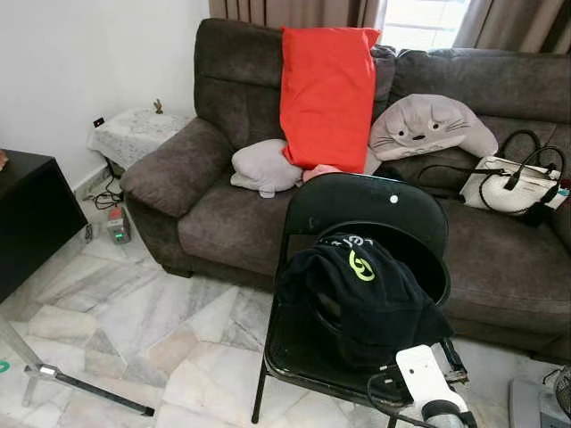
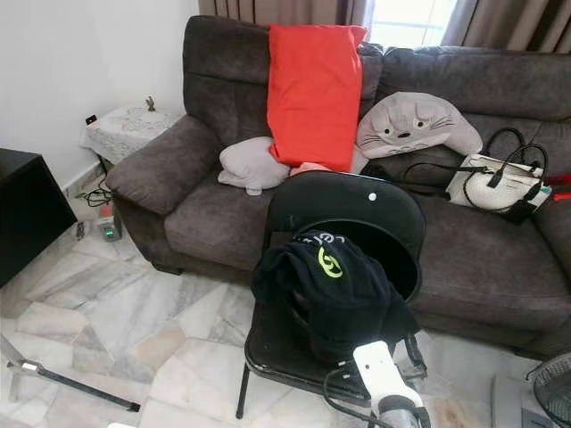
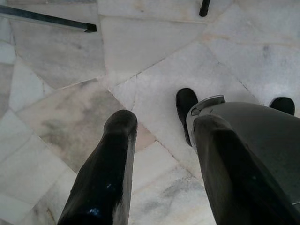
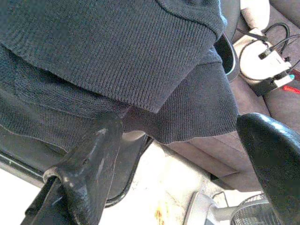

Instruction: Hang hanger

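Note:
A dark knitted garment (image 1: pixel 357 294) with a neon green logo hangs over the rim of a black tub on the seat of a black folding chair (image 1: pixel 375 207) in front of me. My right arm (image 1: pixel 426 379) reaches in low at the chair's front right corner. In the right wrist view my right gripper (image 4: pixel 183 124) is open, its fingers (image 4: pixel 101 150) spread just below the garment's hem (image 4: pixel 187 117), one finger touching the fabric. My left gripper (image 3: pixel 164 121) hangs open over the marble floor (image 3: pixel 140 51), holding nothing. No hanger can be made out.
A dark brown sofa (image 1: pixel 223 214) stands behind the chair with a red cushion (image 1: pixel 326 89), a grey plush cushion (image 1: pixel 428 125) and a white handbag (image 1: pixel 513 187). A black cabinet (image 1: pixel 31 214) is at the left, a metal stand leg (image 1: pixel 85 388) lies on the floor, and a fan (image 2: pixel 553 388) is at the lower right.

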